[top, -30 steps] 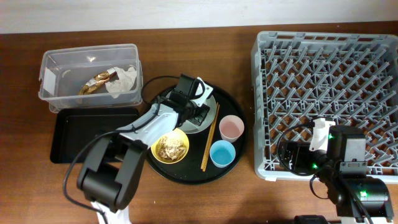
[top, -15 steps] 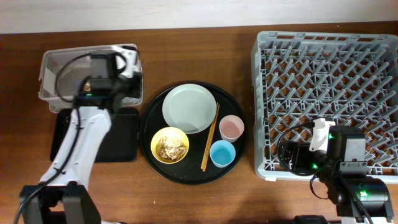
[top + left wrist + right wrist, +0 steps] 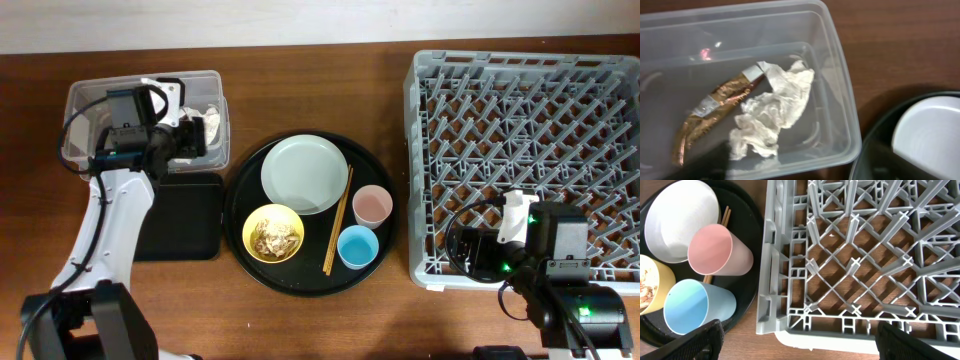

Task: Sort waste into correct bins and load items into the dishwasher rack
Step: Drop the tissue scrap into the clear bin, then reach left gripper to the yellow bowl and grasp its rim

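My left gripper [image 3: 193, 140] hovers over the clear tub [image 3: 90, 100], open and holding nothing. In the left wrist view, crumpled white tissue [image 3: 772, 107] and a gold-brown foil wrapper [image 3: 715, 102] lie loose on the floor of the tub [image 3: 840, 65]. On the round tray sit the pale plate [image 3: 304, 173], a yellow bowl [image 3: 273, 235] of beige scraps, a pink cup [image 3: 371, 205], a blue cup [image 3: 357, 246] and chopsticks [image 3: 338, 222]. My right gripper [image 3: 800, 345] stands open at the near left corner of the grey rack [image 3: 530, 130], empty.
A shallow black rectangular tray [image 3: 185, 215] lies just in front of the tub, partly under my left arm. The round black tray [image 3: 240, 190] sits between the bins and the rack. The rack [image 3: 850, 255] holds nothing among its pegs.
My left arm swung from the plate over to the clear tub, and its gripper has opened there. The right arm has not moved.
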You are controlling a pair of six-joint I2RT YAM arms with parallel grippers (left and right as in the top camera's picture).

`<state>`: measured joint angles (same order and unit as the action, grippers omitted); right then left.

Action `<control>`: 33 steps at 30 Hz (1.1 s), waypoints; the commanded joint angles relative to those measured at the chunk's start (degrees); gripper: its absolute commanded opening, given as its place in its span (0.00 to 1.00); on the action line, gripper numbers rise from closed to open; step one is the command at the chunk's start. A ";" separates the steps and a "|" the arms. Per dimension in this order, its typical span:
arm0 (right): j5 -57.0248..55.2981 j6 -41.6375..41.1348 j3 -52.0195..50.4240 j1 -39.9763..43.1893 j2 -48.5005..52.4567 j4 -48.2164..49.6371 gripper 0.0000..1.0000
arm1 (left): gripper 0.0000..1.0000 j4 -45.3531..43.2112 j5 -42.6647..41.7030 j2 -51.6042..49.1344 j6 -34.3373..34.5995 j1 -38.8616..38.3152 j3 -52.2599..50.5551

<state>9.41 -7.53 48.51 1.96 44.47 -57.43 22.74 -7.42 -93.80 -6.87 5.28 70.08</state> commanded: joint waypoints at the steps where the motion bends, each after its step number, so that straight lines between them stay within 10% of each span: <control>1: 0.48 -0.02 0.94 0.28 -0.22 -0.04 0.98 | 0.99 1.70 -6.99 4.90 -0.28 0.13 0.37; 9: 0.48 -0.02 0.94 0.28 -0.20 -0.04 0.98 | 0.99 18.95 -8.52 6.19 15.19 -5.33 0.37; 14: 0.50 -0.02 0.94 0.28 -0.20 -0.09 0.98 | 0.99 29.33 7.23 6.29 22.32 -17.40 0.35; 33: 0.50 -0.02 0.94 0.28 -0.20 -0.26 0.98 | 0.89 27.02 2.69 -2.05 32.24 -38.18 0.24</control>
<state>9.41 -7.51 48.51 1.96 44.47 -57.58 49.47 -4.27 -92.38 20.91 -31.55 70.28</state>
